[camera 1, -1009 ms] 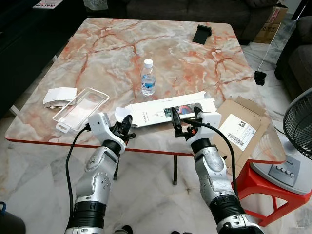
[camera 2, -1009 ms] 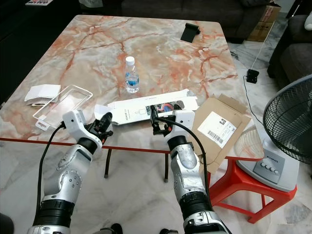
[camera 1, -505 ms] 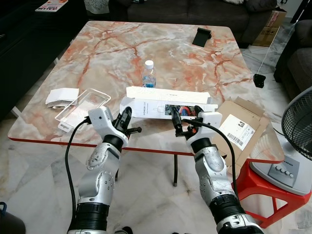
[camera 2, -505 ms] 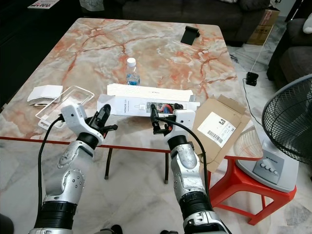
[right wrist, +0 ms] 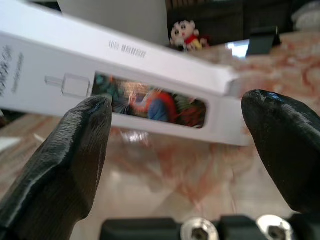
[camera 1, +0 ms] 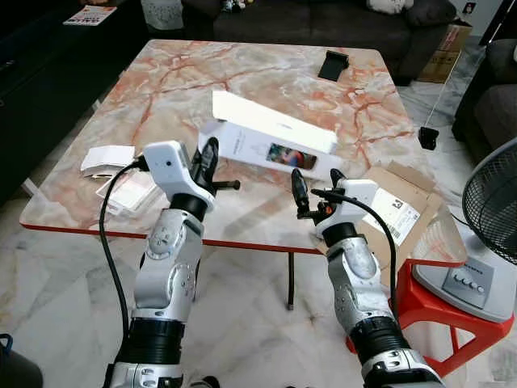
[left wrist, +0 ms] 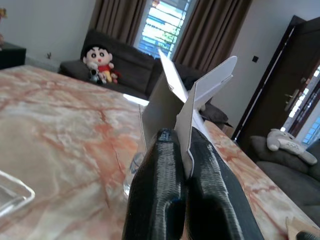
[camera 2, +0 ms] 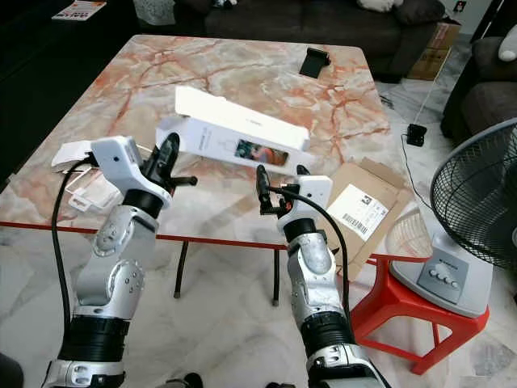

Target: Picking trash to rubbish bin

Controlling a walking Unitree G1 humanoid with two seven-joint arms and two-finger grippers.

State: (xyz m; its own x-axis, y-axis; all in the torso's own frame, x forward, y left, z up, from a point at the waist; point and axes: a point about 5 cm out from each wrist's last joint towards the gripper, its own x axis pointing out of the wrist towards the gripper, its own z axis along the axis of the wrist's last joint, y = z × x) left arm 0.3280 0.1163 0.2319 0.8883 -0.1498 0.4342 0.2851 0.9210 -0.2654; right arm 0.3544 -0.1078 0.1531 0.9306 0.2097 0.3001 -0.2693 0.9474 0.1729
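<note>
**Long white box lifted off the marble surface**

Living room, dark sofa along the far side, pale tiled floor. Marble surface (camera 1: 161, 89) with orange veins, red rim along the near edge.

Left tool (camera 1: 210, 155) raised above the surface near the near edge, fingers pressed together on an end flap of the long white box (camera 1: 271, 145). The left wrist view confirms the flap pinched between the two black fingers (left wrist: 162, 200). The box hangs in the air over the middle of the surface, tilted, its left end higher, and its printed window faces the robot.

Right tool (camera 1: 313, 187) sits just beside the box's lower right end, fingers spread apart, nothing between them; the right wrist view shows the box ahead of the gap, not touched.

On the surface: a clear plastic tray (camera 1: 129, 191) and white folded paper (camera 1: 103, 158) near the left edge, a flattened cardboard box (camera 1: 404, 202) with a barcode label at the near right corner, a black phone stand (camera 1: 333, 65) toward the far right corner.

Beside the right edge, a fan (camera 1: 494, 202) stands on a red stool (camera 1: 440, 311).
</note>
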